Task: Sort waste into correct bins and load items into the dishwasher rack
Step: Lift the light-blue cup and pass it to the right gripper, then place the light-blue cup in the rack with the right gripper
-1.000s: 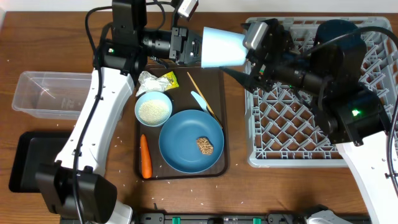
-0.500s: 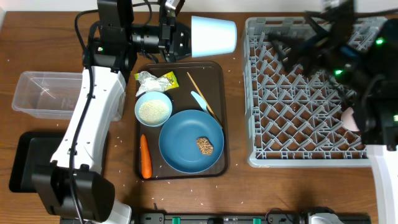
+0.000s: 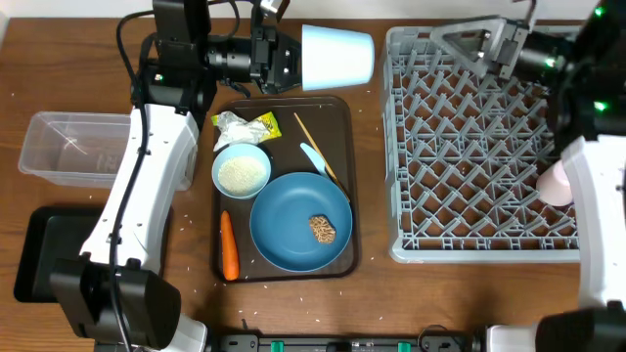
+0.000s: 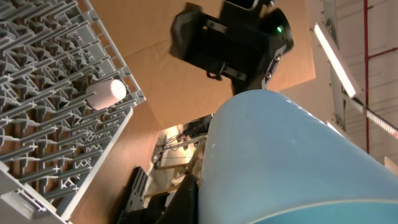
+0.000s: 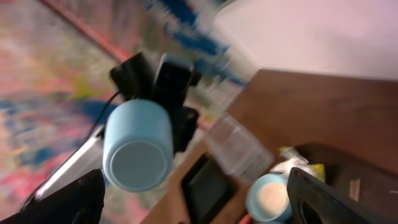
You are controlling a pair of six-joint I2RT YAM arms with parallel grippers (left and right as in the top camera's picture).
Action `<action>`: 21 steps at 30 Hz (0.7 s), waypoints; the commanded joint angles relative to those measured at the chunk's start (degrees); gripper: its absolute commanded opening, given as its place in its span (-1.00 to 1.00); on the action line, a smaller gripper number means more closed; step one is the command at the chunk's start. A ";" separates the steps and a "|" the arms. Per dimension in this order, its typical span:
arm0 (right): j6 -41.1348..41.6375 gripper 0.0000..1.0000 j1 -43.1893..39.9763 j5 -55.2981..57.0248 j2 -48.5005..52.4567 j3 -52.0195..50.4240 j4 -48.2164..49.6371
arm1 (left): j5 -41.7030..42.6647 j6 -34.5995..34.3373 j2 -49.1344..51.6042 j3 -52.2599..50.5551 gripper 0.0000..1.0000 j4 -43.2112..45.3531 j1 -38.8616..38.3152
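Observation:
My left gripper [image 3: 296, 59] is shut on the rim of the light blue cup [image 3: 337, 56], holding it on its side above the table just left of the dishwasher rack [image 3: 479, 147]. The cup [image 4: 292, 155] fills the left wrist view; its base [image 5: 138, 146] faces the right wrist camera. My right gripper [image 3: 471, 44] hangs open and empty over the rack's far edge. A pale pink cup [image 3: 556, 184] lies at the rack's right side. The dark-blue plate [image 3: 289, 220] carries a brown lump [image 3: 323, 229]. The bowl [image 3: 242, 172] holds rice.
The brown serving tray [image 3: 342, 117] also holds a wrapper [image 3: 262, 124], napkin [image 3: 233, 127], carrot [image 3: 229, 245], chopsticks [image 3: 318, 147] and a blue utensil [image 3: 313, 159]. A clear tub [image 3: 73, 147] and black tray [image 3: 34, 249] sit at the left. Rice grains dot the table.
My right arm has swung away from the cup, rightward and back, to the rack's far edge, still open. My left gripper has pulled the cup slightly back and left.

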 commanded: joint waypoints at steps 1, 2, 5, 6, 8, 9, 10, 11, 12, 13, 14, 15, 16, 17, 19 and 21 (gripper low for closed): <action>5.90 0.71 3.02 -8.24 0.72 0.42 1.84 | 1.38 2.91 -0.96 0.26 -0.88 0.44 -1.14; 5.86 0.70 3.93 -8.35 0.85 0.42 1.81 | 1.38 2.91 -0.96 0.26 -0.88 0.44 -1.29; 5.09 0.68 6.45 -8.92 1.18 0.42 1.84 | 1.38 3.56 -0.96 0.26 -0.88 0.42 -1.27; 4.09 0.67 7.21 -8.98 1.18 0.42 1.97 | 1.38 3.56 -0.96 0.26 -0.88 0.44 -1.27; 2.78 0.67 8.70 -8.98 1.22 0.42 2.84 | 1.36 3.96 -0.96 0.26 -0.88 0.42 -1.33; 2.78 0.65 9.16 -8.98 1.22 0.42 3.30 | 1.36 3.98 -0.96 0.26 -0.88 0.44 -1.38; 2.75 0.64 9.62 -8.96 1.22 0.42 3.76 | 1.31 3.98 -0.96 0.26 -0.88 0.44 -1.38; 2.49 0.63 10.10 -9.05 1.22 0.42 4.26 | 1.16 3.96 -0.96 0.26 -0.88 0.44 -1.38; 2.12 0.63 10.47 -9.03 1.22 0.42 4.39 | 1.14 3.98 -0.96 0.26 -0.88 0.44 -1.38; 1.81 0.62 10.75 -8.98 1.22 0.42 4.39 | 1.07 3.98 -0.96 0.26 -0.88 0.44 -1.38; 1.55 0.60 11.04 -8.98 1.22 0.42 4.39 | 0.94 4.00 -0.96 0.26 -0.88 0.44 -1.38; 1.18 0.57 11.23 -8.98 1.22 0.42 4.39 | 0.92 4.22 -0.96 0.26 -0.88 0.44 -1.38; 0.66 0.55 11.52 -8.98 1.22 0.42 4.39 | 0.76 4.24 -0.96 0.26 -0.88 0.44 -1.38; 0.61 0.55 11.85 -8.98 1.22 0.42 4.44 | 0.74 4.39 -0.96 0.26 -0.88 0.44 -1.38; 0.57 0.55 12.63 -8.98 1.22 0.42 4.90 | 0.70 4.42 -0.96 0.26 -0.88 0.44 -1.38; 0.24 0.55 13.22 -8.94 1.22 0.42 5.81 | 0.50 4.42 -0.96 0.26 -0.88 0.44 -1.38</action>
